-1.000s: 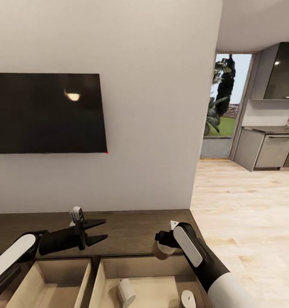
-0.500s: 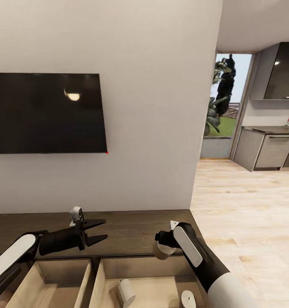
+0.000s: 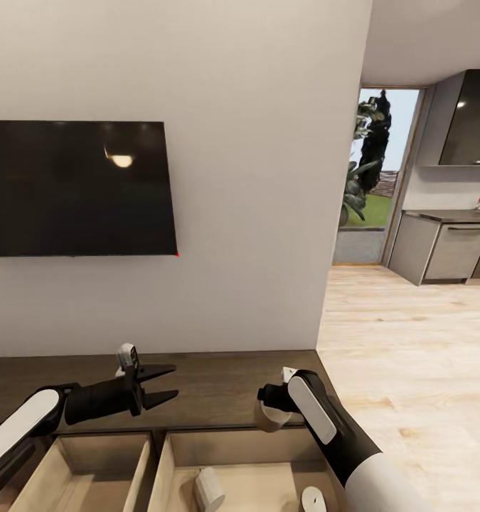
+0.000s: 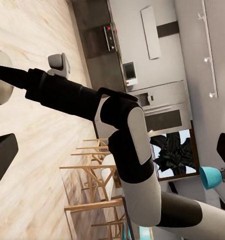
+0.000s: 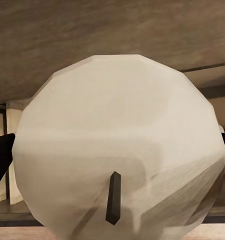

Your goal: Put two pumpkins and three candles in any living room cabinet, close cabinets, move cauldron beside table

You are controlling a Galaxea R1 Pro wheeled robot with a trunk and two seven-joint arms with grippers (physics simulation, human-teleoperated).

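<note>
Right gripper clamps candle above open cabinet drawer; left gripper spread wide, empty.

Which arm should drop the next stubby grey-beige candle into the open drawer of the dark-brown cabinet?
Right. The right gripper already grips a stubby grey-beige candle just above the open drawer of the dark-brown cabinet. The left gripper is open, empty, over the cabinet top.

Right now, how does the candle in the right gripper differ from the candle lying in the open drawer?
The held candle hangs above the cabinet edge, clamped in the right gripper; the drawer candle lies free on the drawer floor. The held one is mostly hidden by the gripper; the drawer one shows tilted. Both are short, pale cylinders.
</note>
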